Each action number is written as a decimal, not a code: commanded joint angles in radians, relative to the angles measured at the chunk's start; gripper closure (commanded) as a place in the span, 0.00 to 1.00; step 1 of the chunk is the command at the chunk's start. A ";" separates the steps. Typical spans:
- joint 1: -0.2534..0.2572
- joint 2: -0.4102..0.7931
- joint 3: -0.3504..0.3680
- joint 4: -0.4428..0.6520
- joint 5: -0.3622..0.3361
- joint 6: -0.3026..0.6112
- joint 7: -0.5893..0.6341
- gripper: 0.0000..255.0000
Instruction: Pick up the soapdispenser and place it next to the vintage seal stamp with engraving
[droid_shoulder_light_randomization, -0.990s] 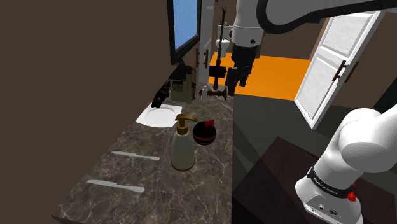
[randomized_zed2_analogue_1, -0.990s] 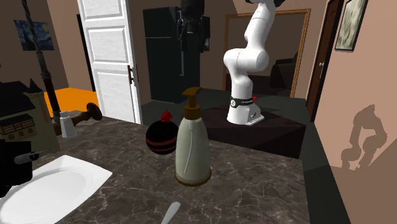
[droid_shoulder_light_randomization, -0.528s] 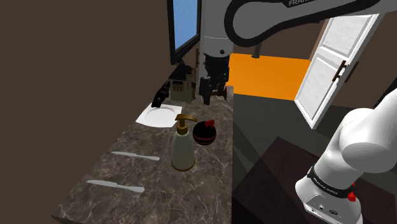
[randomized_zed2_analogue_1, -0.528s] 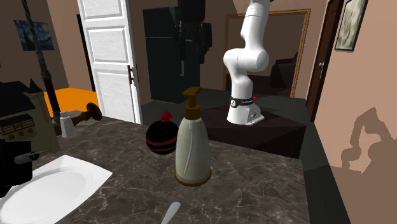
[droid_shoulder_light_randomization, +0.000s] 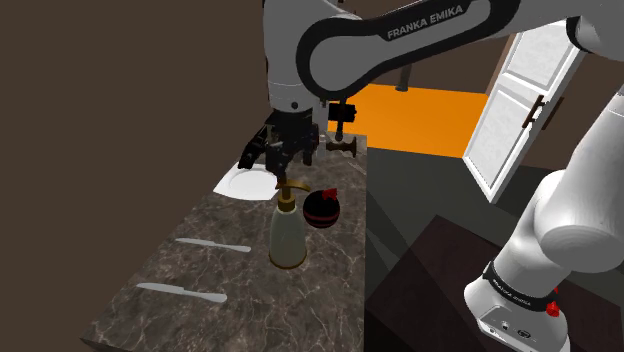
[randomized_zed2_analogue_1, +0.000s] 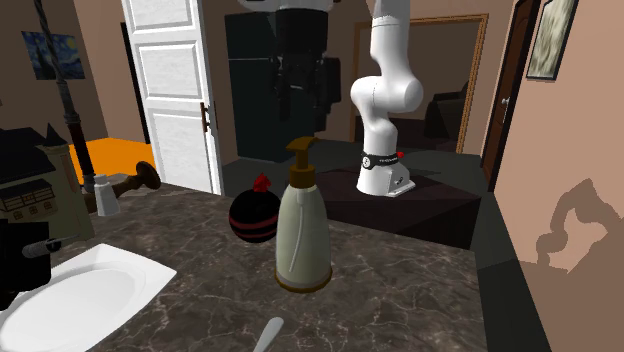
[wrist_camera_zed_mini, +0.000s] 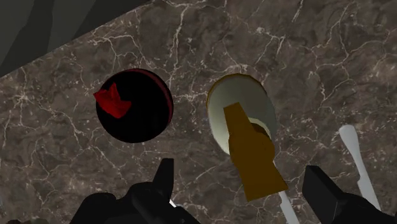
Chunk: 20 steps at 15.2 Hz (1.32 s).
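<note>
Wrist view looks straight down on the soap dispenser (wrist_camera_zed_mini: 242, 105). It stands upright on the marble counter (wrist_camera_zed_mini: 318, 51), right under my gripper (wrist_camera_zed_mini: 240, 179), whose fingers (wrist_camera_zed_mini: 163, 180) are wide apart, holding nothing.

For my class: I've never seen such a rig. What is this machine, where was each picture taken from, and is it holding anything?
It is a white robot arm on a box, ending in a black two-finger gripper. One picture looks down from beside the arm's stand, one faces it across the counter, one comes from a camera on the gripper. On the counter stand a pale soap dispenser, a black ball with a red top, a white plate and two knives. The gripper hovers open above the dispenser, holding nothing.
</note>
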<state>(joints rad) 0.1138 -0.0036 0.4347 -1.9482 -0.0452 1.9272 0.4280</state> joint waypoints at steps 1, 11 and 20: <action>0.017 0.092 0.017 0.076 -0.042 0.003 0.048 0.00; 0.025 0.139 0.014 0.022 -0.068 0.098 0.069 0.00; 0.025 0.139 0.014 0.023 -0.068 0.097 0.069 1.00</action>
<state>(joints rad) 0.1384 0.1346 0.4491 -1.9250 -0.1130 2.0246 0.4971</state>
